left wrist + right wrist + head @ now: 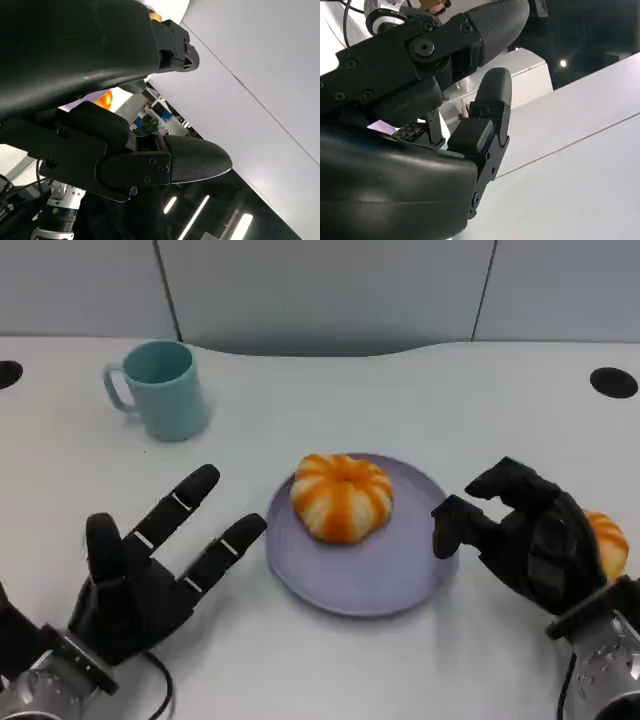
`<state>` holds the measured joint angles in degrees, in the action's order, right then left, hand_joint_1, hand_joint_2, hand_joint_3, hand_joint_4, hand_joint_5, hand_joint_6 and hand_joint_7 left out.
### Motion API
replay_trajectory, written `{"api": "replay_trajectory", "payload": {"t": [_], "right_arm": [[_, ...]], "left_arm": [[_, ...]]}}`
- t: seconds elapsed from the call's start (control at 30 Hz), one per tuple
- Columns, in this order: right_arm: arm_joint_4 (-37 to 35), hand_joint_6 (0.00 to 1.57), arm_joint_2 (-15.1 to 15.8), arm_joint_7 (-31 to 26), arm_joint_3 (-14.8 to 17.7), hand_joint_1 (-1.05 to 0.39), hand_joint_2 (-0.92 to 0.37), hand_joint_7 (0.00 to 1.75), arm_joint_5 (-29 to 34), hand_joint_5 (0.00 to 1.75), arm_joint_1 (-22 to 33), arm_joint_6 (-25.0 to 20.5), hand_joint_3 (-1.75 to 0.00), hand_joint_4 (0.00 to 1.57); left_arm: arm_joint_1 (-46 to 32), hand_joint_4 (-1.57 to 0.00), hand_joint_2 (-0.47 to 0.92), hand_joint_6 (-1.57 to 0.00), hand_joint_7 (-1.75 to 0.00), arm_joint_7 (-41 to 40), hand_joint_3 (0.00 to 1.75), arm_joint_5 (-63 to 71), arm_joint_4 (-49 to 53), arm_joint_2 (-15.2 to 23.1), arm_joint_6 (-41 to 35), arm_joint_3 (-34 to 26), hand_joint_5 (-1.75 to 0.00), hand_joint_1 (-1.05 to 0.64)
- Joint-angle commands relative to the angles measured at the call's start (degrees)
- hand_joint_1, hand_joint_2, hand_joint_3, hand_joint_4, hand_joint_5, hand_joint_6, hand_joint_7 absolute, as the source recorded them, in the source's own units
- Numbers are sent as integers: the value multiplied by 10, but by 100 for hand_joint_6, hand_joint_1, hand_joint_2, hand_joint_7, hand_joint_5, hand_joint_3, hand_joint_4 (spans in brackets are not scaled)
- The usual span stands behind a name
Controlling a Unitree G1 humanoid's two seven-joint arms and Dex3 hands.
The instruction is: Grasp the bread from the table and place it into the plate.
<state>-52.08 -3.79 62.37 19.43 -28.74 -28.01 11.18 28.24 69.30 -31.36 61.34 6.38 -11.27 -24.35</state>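
Head view showed the bread [341, 496] sitting inside the plate [400, 585], apparently set down already, so the right hand [525, 535] hovered beside the rim, fingers curled around nothing, while the left hand [140, 575] hung spread and empty above the table [430, 400].
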Motion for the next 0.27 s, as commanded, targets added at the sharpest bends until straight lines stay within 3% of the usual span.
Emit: {"api": "replay_trajectory", "payload": {"t": [0.03, 0.27], "right_arm": [[11, 99, 9, 0, 0, -46, -86, 55, -5, 151, 5, 8, 0, 73], [16, 99, 2, 0, 0, -51, -86, 59, -6, 147, 14, 40, -1, 77]], "left_arm": [[-12, 0, 92, -5, -31, 5, 52, -2, -16, 5, 4, 0, -74, -105], [-20, 0, 92, 0, -44, -3, 48, -8, -32, 5, -15, -3, -76, -105]]}}
